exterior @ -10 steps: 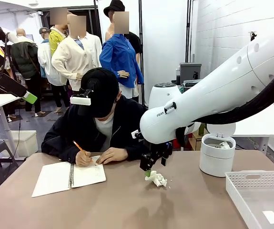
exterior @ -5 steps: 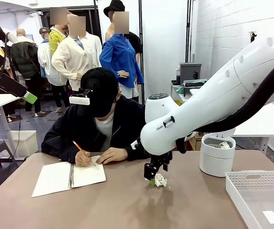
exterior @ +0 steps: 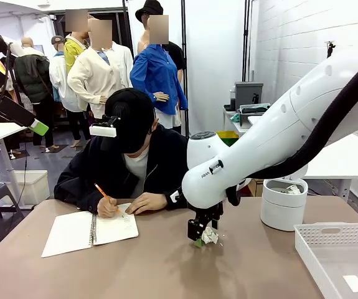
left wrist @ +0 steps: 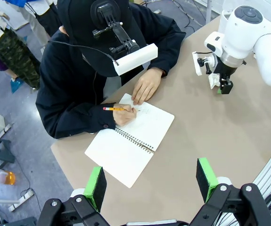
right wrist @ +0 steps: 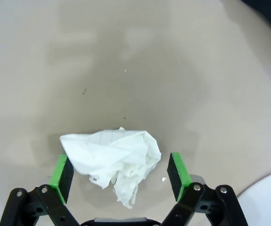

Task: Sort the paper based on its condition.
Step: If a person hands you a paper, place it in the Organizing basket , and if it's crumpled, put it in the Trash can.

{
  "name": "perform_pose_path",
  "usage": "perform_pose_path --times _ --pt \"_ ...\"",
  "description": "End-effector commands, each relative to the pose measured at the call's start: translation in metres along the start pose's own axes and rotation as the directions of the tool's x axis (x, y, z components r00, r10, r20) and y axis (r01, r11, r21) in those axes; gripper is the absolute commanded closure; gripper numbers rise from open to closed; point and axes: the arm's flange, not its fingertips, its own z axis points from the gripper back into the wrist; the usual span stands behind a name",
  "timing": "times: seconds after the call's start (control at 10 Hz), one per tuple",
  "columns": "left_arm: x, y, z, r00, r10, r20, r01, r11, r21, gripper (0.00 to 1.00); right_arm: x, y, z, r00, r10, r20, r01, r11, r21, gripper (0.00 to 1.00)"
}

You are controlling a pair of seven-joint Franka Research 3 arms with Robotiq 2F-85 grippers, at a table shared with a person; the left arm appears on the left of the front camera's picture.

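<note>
A crumpled white lump of paper [right wrist: 114, 160] lies on the tan table, between the two green pads [right wrist: 62, 172] of my right gripper [right wrist: 120, 172]. The jaws stand wide open on either side of it, low over the table, and they do not squeeze it. From the front, the right gripper [exterior: 200, 239] hangs straight down over the paper [exterior: 210, 235] at mid-table. My left gripper [left wrist: 151, 181] is open with nothing in it, high above the table's near side. From up there the paper [left wrist: 213, 80] shows as a small white patch beside the right arm's fingers.
A person sits at the far side and writes with a pencil in a spiral notebook [exterior: 91, 232]. A white round bin [exterior: 283, 208] holding crumpled paper stands at the right. A white slotted basket [exterior: 328, 233] with a flat label inside sits at the front right.
The right arm has come down, so its open gripper now straddles the paper instead of hovering beside it. The person keeps writing.
</note>
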Motion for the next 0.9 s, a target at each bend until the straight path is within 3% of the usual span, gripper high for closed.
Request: perform_pose_path --times 0.0,0.1,0.4,0.5,0.7,0.8 --pt "0.0 0.0 0.0 1.0 0.0 0.0 0.0 1.0 0.002 0.0 0.014 -0.005 -0.006 0.998 -0.056 0.003 0.056 0.998 0.002 0.0" --pt "0.0 0.0 0.0 1.0 0.0 0.0 0.0 1.0 0.002 0.0 0.013 -0.007 -0.004 0.998 -0.059 -0.024 0.06 0.997 0.04 0.0" --pt "0.0 0.0 0.0 1.0 0.0 0.0 0.0 1.0 0.002 0.0 0.003 -0.003 -0.004 1.0 -0.015 -0.001 0.015 1.0 0.005 0.0" --pt "0.0 0.0 0.0 1.0 0.0 0.0 0.0 1.0 0.002 0.0 0.007 -0.004 -0.003 1.0 -0.025 -0.005 0.025 1.0 0.015 0.06" --pt "0.0 0.0 0.0 1.0 0.0 0.0 0.0 1.0 0.002 0.0 0.005 -0.005 -0.004 1.0 -0.028 -0.011 0.028 0.999 0.023 0.46" --pt "0.0 0.0 0.0 1.0 0.0 0.0 0.0 1.0 0.002 0.0 0.006 -0.004 -0.003 0.997 -0.074 -0.005 0.074 0.997 0.017 0.61"
